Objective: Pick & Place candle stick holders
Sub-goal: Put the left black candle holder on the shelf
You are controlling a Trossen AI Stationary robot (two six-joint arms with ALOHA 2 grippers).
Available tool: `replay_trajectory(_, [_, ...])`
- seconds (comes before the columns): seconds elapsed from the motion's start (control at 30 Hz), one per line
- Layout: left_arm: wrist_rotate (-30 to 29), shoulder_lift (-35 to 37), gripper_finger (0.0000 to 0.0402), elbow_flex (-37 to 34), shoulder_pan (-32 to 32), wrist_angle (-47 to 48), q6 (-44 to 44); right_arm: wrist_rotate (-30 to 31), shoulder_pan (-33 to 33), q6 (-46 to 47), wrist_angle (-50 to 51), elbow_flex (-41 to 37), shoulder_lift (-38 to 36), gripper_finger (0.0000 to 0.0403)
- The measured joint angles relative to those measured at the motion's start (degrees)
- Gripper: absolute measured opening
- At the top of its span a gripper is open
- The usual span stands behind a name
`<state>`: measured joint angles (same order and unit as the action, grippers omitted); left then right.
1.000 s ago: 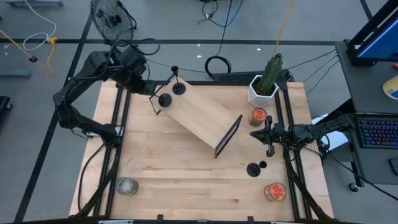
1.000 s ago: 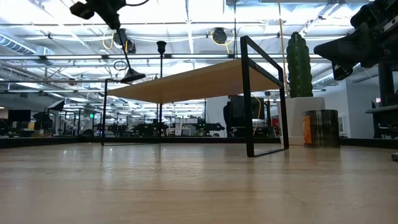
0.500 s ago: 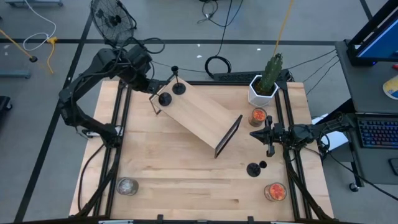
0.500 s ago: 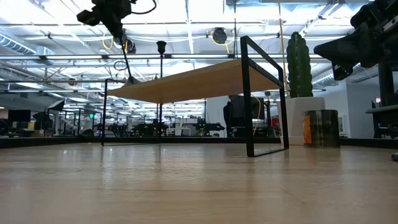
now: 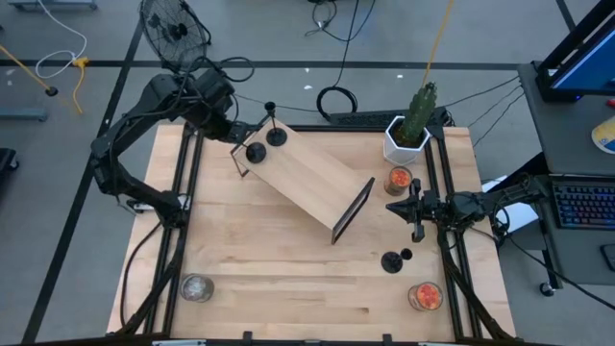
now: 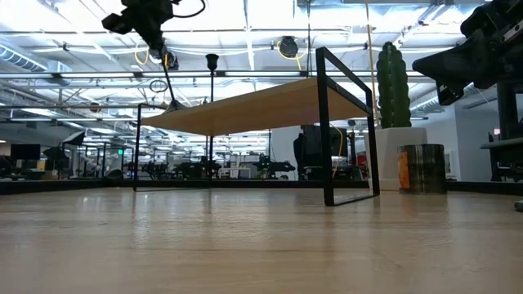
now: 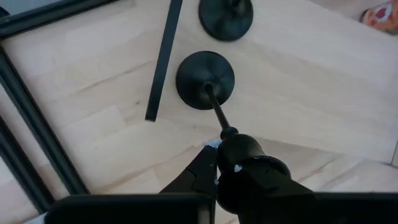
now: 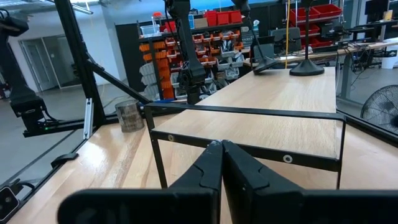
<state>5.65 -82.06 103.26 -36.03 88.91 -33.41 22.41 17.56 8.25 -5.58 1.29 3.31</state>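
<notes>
A low wooden shelf (image 5: 307, 178) on a black frame stands slantwise on the table. Two black candle stick holders stand on its far left end: one (image 5: 276, 136) free on its disc base, the other (image 5: 255, 153) under my left gripper (image 5: 240, 139), which is shut on its top. A third holder (image 5: 391, 260) stands upright on its base on the table near the right edge. My right gripper (image 5: 415, 207) waits shut and level at the table's right edge. My left gripper holds the holder by the small cup (image 7: 245, 149) at the top of its stem, pinched between the two fingers. The fingers come from above, slanting down from the table's far left. The stem (image 7: 217, 115) leans a little, and the disc base (image 7: 205, 71) is tipped, its edge at the shelf top.
A cactus in a white pot (image 5: 408, 135) and a jar with orange contents (image 5: 399, 180) stand at the far right. Another such jar (image 5: 425, 296) is at the near right, and a glass jar (image 5: 197, 287) at the near left. Bare wood lies between them.
My left gripper has shifted slightly toward the shelf and downward with the holder. The holder's base, tipped and just above the shelf top a second ago, is still tipped, its edge now at the shelf top.
</notes>
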Motion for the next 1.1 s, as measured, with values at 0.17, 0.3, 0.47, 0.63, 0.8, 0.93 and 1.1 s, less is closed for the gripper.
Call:
replay_trajectory(0.17, [-1.3, 0.0, 0.0071, 0.0, 0.0, -2.6, -0.2, 0.0, 0.0, 0.0, 0.0, 0.0, 0.0, 0.0004])
replay_trajectory(0.3, [-1.2, 0.0, 0.008, 0.0, 0.0, -2.8, -0.1, 0.0, 0.0, 0.0, 0.0, 0.0, 0.0, 0.0004])
replay_trajectory(0.47, [-0.9, 0.0, 0.0082, 0.0, 0.0, -3.5, -0.2, 0.0, 0.0, 0.0, 0.0, 0.0, 0.0, 0.0004])
replay_trajectory(0.63, [2.2, 0.0, 0.0082, 0.1, 0.0, -7.1, 0.6, 0.0, 0.0, 0.0, 0.0, 0.0, 0.0, 0.0004])
replay_trajectory(0.8, [2.1, 0.0, 0.0081, 1.2, -0.9, -8.2, 1.5, 0.0, 0.0, 0.0, 0.0, 0.0, 0.0, 0.0004])
replay_trajectory(0.93, [2.6, 0.0, 0.0081, 1.2, -2.0, -8.0, 1.6, 0.0, 0.0, 0.0, 0.0, 0.0, 0.0, 0.0004])
replay_trajectory(1.1, [5.4, 0.0, 0.0081, 1.2, -3.6, -8.4, 1.8, 0.0, 0.0, 0.0, 0.0, 0.0, 0.0, 0.0004])
